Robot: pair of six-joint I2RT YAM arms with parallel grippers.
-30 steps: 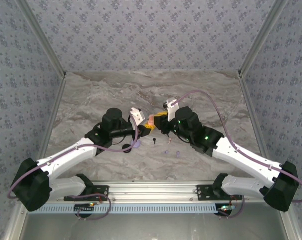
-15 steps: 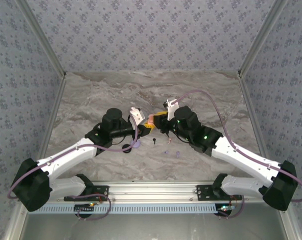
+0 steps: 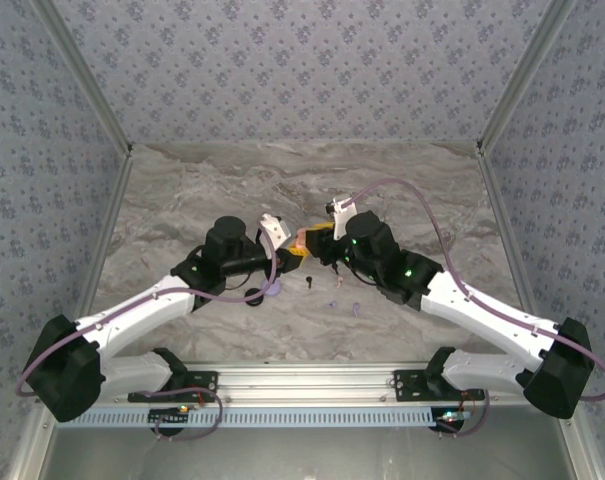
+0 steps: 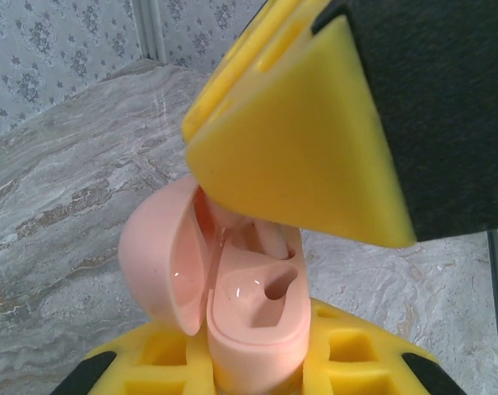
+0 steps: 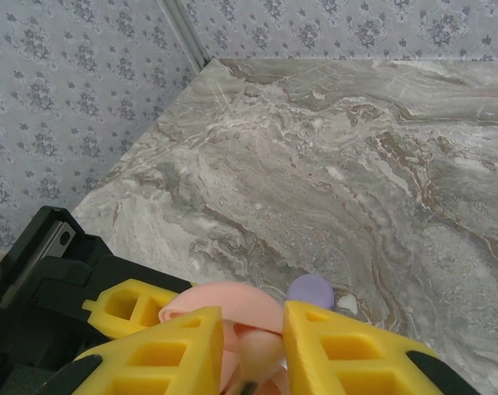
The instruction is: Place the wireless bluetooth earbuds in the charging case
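Marble veining in grey and tan covers the table (image 3: 202, 190), which is closed in on the left, right and far sides by walls (image 3: 302, 60) papered in blue-grey with a small floral print. An aluminium rail (image 3: 302, 378) runs along the near edge, where both arm bases are bolted.

At mid-table the two arms meet. The left claw (image 3: 296, 250) is pressed together on the base of the charging case (image 4: 257, 329), holding it upright above the surface. The case is glossy pale pink and rounded. Its lid (image 4: 162, 263) is swung open to the left, and one dark, empty socket shows in the body.

The right claw (image 5: 254, 354) comes in from above the case. Its yellow fingers (image 5: 339, 350) stand parted around a pale pink earbud (image 5: 257, 350), a smooth little bud with a dark tip. It is right at the open mouth of the case; whether it is seated there I cannot tell.

On the table just near of the claws lies a black earbud (image 3: 310, 281), tiny and stemmed. Two lavender earbuds (image 3: 334, 303) lie a little nearer and to its right, close to each other.

Left of the black earbud, beside the left arm, sit a lavender disc (image 3: 273, 289) and a black disc (image 3: 252, 295), touching or nearly so.
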